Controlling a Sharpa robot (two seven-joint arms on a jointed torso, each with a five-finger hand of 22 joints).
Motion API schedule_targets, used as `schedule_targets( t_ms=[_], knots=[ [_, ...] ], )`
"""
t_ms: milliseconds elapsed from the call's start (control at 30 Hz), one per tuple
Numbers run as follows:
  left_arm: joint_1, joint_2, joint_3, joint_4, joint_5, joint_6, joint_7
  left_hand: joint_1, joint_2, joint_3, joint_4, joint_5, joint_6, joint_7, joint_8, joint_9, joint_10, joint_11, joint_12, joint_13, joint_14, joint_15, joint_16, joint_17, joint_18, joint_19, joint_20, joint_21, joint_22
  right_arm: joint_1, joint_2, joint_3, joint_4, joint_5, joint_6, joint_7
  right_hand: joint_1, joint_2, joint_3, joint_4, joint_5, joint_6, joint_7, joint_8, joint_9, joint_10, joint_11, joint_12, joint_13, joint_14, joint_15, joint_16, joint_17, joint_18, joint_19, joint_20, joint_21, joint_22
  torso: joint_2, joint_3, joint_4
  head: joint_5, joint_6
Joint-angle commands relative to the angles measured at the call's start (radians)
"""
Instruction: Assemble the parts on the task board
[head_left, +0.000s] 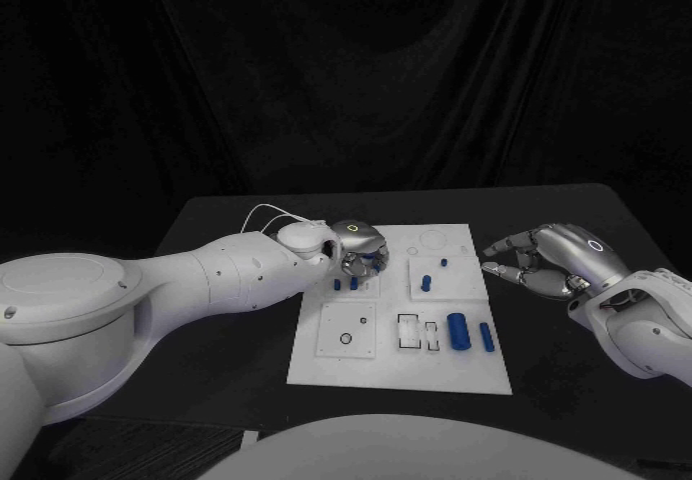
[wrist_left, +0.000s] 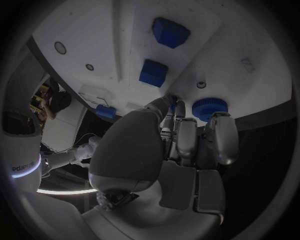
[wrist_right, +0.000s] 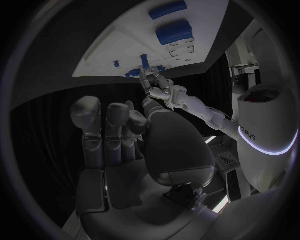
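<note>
Task board: the white task board (head_left: 408, 370) lies flat in the middle of the black surface (head_left: 577, 215), its long axis running away from the robot.
Large parts: two blue cylinders lie near the board's near right corner, a thicker cylinder (head_left: 459, 331) and just beside it a thinner rod (head_left: 488, 337), both with their long axes running toward and away from the robot.
Small parts: two short blue pegs (head_left: 346, 284) stand close together on the left side of the board, and two more small blue pieces (head_left: 436, 272) sit on the right side, farther back.
Round part: the left wrist view shows a blue toothed disc (wrist_left: 209, 108) lying on the board, just beside the fingertips (wrist_left: 177, 107).
Left robot hand: the left robot hand (head_left: 361, 250) is over the board's far left part, fingers curled downward; I cannot tell whether it grips anything.
Right robot hand: the right robot hand (head_left: 541, 258) hangs off the board's right edge, above the surface, fingers loosely curled and grasping nothing.
</note>
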Motion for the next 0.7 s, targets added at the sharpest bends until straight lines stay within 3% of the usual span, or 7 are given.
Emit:
schedule_targets(
  t_ms=[33, 300, 433, 633, 700],
  knots=[
    [-0.004, -0.007, -0.001, 0.011, -0.003, -0.04, 0.029, 0.005, 0.01, 0.01, -0.005, 0.004, 0.009, 0.005, 0.0, -0.002, 0.03, -0.001, -0.025, -0.019, -0.002, 0.005, -0.011, -0.019, -0.007, 0.011, -0.001, 0.01, 0.181, -0.003, -0.002, 0.001, 0.003, -0.003, 0.003, -0.011, -0.004, -0.002, -0.002, 0.005, 0.003, 0.007, -0.003, -0.002, -0.001, 0.002, 0.004, -0.005, -0.002, 0.02, 0.003, 0.001, -0.001, 0.007, 0.003, 0.003, 0.0, 0.104, -0.001, 0.0001, -0.0001, 0.0, 0.0],
    [0.002, -0.061, -0.001, 0.079, -0.003, -0.082, 0.029, 0.0, 0.003, 0.015, -0.008, 0.002, 0.03, 0.009, -0.004, -0.007, 0.073, 0.003, -0.074, -0.059, 0.008, 0.009, -0.016, -0.035, -0.009, 0.02, -0.004, 0.019, 0.184, -0.003, -0.004, 0.001, 0.002, -0.003, 0.006, -0.013, -0.004, -0.002, -0.001, 0.004, 0.003, 0.007, -0.003, -0.002, -0.001, 0.002, 0.004, -0.005, -0.002, 0.02, 0.003, 0.0, -0.002, 0.007, 0.003, 0.003, 0.001, 0.105, -0.002, 0.0007, 0.002, -0.006, 0.0],
    [0.026, -0.096, -0.001, 0.126, -0.003, -0.095, 0.036, 0.0, 0.0, 0.017, -0.01, 0.002, 0.038, 0.008, -0.005, -0.009, 0.082, 0.001, -0.091, -0.073, 0.017, 0.008, -0.011, -0.025, -0.01, 0.024, -0.004, 0.023, 0.186, -0.003, -0.005, 0.001, 0.002, -0.003, 0.009, -0.014, -0.004, -0.002, -0.001, 0.004, 0.003, 0.007, -0.003, -0.002, -0.001, 0.002, 0.004, -0.005, -0.002, 0.02, 0.003, 0.0, -0.002, 0.007, 0.003, 0.003, 0.001, 0.105, -0.003, 0.0003, 0.0022, -0.01, 0.0],
    [0.078, -0.157, -0.001, 0.196, -0.003, -0.086, 0.04, -0.005, -0.004, 0.016, -0.007, -0.01, 0.037, 0.004, -0.011, -0.013, 0.087, -0.002, -0.11, -0.087, 0.027, 0.006, -0.004, -0.013, -0.012, 0.03, -0.004, 0.03, 0.188, -0.003, -0.007, 0.001, 0.0, -0.003, 0.019, -0.017, -0.003, -0.002, -0.001, 0.004, 0.002, 0.008, -0.003, -0.002, 0.0, 0.002, 0.004, -0.006, -0.002, 0.02, 0.003, 0.0, -0.002, 0.007, 0.003, 0.003, -0.002, 0.104, -0.004, 0.0007, 0.0019, -0.007, 0.0],
    [0.086, -0.167, -0.001, 0.205, -0.003, -0.081, 0.044, -0.003, -0.005, 0.017, -0.008, -0.011, 0.035, 0.003, -0.013, -0.014, 0.089, -0.002, -0.114, -0.09, 0.031, 0.005, 0.001, -0.005, -0.013, 0.031, -0.004, 0.033, 0.189, -0.003, -0.006, 0.001, 0.0, -0.003, 0.023, -0.018, -0.002, -0.002, -0.001, 0.003, 0.001, 0.009, -0.003, -0.002, 0.0, 0.002, 0.004, -0.008, -0.004, 0.019, 0.003, -0.002, -0.004, 0.007, 0.002, 0.003, -0.003, 0.104, -0.004, 0.0009, 0.0014, -0.007, 0.0]
  ],
)
